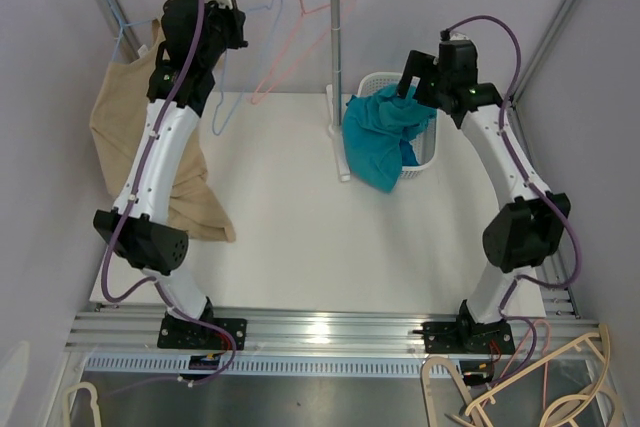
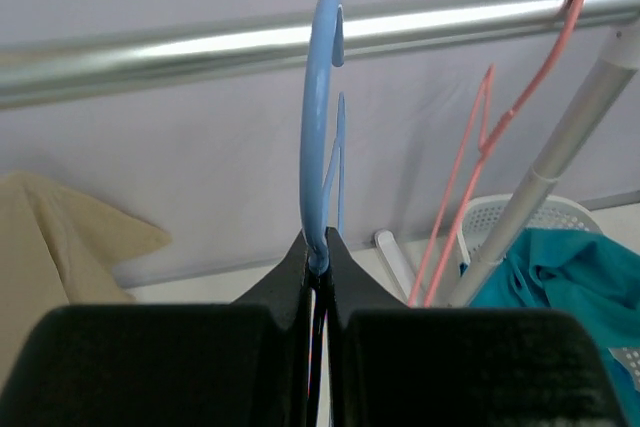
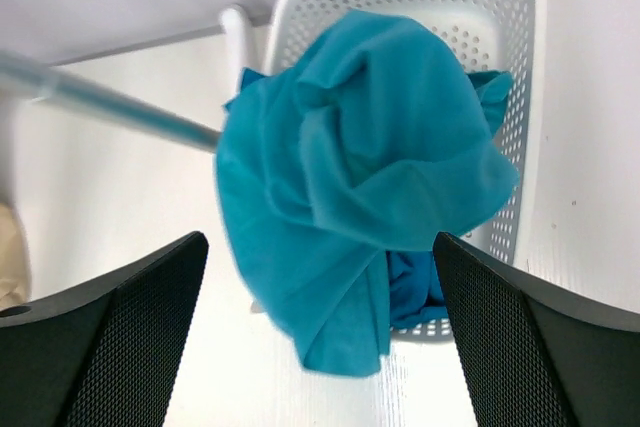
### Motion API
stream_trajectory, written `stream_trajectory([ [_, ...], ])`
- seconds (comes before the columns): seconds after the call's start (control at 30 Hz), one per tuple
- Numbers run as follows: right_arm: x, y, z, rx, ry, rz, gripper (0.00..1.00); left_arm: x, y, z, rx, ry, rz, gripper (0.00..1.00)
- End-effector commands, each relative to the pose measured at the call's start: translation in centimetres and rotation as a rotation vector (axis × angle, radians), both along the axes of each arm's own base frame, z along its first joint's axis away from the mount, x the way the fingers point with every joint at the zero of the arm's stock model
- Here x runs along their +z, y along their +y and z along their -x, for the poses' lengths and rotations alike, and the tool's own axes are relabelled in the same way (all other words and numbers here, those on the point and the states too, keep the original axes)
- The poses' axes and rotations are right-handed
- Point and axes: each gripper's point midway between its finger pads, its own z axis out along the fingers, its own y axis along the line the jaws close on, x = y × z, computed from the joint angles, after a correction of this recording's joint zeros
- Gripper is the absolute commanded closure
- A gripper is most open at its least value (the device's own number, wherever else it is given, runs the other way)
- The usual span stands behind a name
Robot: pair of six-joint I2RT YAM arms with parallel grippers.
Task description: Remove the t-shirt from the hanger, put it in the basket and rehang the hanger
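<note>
Right claw [image 3: 320, 242] wide open, holding nothing, above teal t-shirt [image 3: 370, 147]; shirt heaped in white basket [image 3: 520, 67], spilling over rim; left claw [image 2: 318, 262] clenched on blue hanger [image 2: 318, 127] not yet hooked on rail [image 2: 150, 52]; drop-off looks done; next: lift right arm clear of cloth.

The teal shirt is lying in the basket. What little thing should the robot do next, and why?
Probably lift the right hand away: it is open and empty, and the teal shirt already lies loose in the white basket.
</note>
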Motion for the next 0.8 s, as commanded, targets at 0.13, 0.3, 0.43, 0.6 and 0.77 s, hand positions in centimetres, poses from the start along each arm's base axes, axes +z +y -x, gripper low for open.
stream_trajectory([
  [0.13, 11.6, 0.9, 6.2, 0.124, -0.336, -0.096, 0.01, 4.6, -0.8, -1.7, 0.000, -0.146, -0.039, 0.99],
  [0.3, 12.8, 0.1, 8.6, 0.115, -0.402, -0.096, 0.00, 4.1, -2.3, -3.0, -0.055, -0.163, -0.035, 0.99],
  [0.43, 13.1, -0.5, 9.5, 0.105, -0.413, -0.079, 0.01, 3.7, -3.7, -3.7, -0.089, -0.162, -0.030, 0.99],
  [0.6, 14.3, -1.2, 10.9, 0.084, -0.496, -0.092, 0.01, 3.1, -5.6, -4.5, -0.105, -0.178, -0.025, 0.99],
  [0.77, 14.5, -2.0, 12.4, 0.070, -0.521, -0.088, 0.00, 2.0, -7.0, -5.4, -0.129, -0.156, -0.003, 0.99],
])
